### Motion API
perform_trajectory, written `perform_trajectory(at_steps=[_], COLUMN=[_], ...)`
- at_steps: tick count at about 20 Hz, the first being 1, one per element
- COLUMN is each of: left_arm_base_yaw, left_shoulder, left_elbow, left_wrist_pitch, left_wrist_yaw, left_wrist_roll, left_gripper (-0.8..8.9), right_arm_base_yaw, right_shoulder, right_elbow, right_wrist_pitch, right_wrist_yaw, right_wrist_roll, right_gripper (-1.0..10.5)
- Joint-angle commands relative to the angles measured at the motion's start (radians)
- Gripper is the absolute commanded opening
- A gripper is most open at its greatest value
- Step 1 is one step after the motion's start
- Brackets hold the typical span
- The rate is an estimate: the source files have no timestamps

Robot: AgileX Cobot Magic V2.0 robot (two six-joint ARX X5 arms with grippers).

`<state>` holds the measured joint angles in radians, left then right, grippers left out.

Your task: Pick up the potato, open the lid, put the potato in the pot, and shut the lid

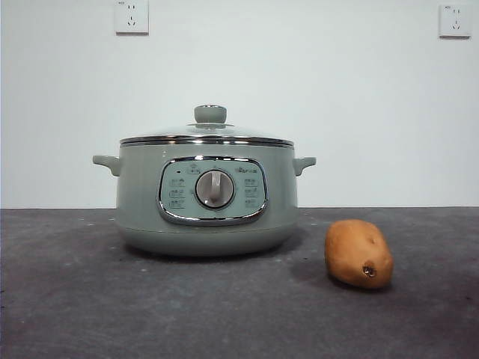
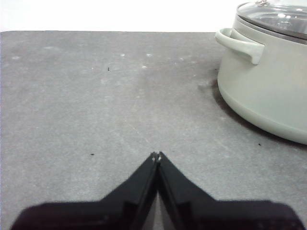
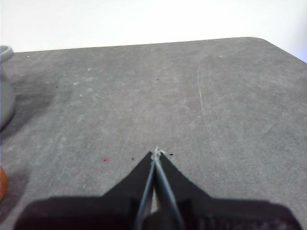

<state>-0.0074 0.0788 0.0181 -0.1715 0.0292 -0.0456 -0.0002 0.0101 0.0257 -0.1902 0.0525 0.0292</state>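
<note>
The sage-green pot [image 1: 206, 198] stands on the dark grey table [image 1: 67, 299], its control panel and silver dial facing me. The glass lid [image 1: 207, 134] with its green knob sits closed on it. The orange-brown potato [image 1: 358, 253] lies on the table to the pot's right, nearer to me, dark eye spot toward me. Neither arm shows in the front view. My left gripper [image 2: 156, 155] is shut and empty above bare table, with the pot [image 2: 268, 81] and lid [image 2: 278, 17] off to one side. My right gripper [image 3: 156, 152] is shut and empty; a sliver of potato [image 3: 2, 183] and of the pot [image 3: 5, 96] show at the frame's edge.
A white wall with two sockets [image 1: 132, 16] stands behind the table. The table's rounded far corner [image 3: 266, 42] shows in the right wrist view.
</note>
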Motion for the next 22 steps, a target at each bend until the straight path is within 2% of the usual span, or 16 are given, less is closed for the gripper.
perform_trajectory(at_steps=[1,13,14,22], left_arm_base_yaw=[-0.001,-0.001,-0.001,0.0], left_shoulder=[0.0,0.0,0.0,0.0], left_elbow=[-0.009,-0.009,-0.009,0.003], left_wrist_pitch=[0.003,0.004,0.004,0.0], left_wrist_yaw=[-0.003,-0.003,-0.003,0.005], left_wrist_roll=[0.005,0.001,0.001,-0.006], left_gripper=[0.0,0.0,-0.01,-0.02], right_arm_base_yaw=[0.001,0.001,0.001,0.001], right_shoulder=[-0.001,-0.002,-0.002,-0.001], right_elbow=[-0.012,-0.012,-0.012,-0.009], right_wrist_pitch=[0.008,0.011,0.011,0.003], right_wrist_yaw=[0.0,-0.001,-0.001,-0.013], right_wrist_roll=[-0.01,0.002,0.02,0.315], right_gripper=[0.0,0.0,0.0,-0.1])
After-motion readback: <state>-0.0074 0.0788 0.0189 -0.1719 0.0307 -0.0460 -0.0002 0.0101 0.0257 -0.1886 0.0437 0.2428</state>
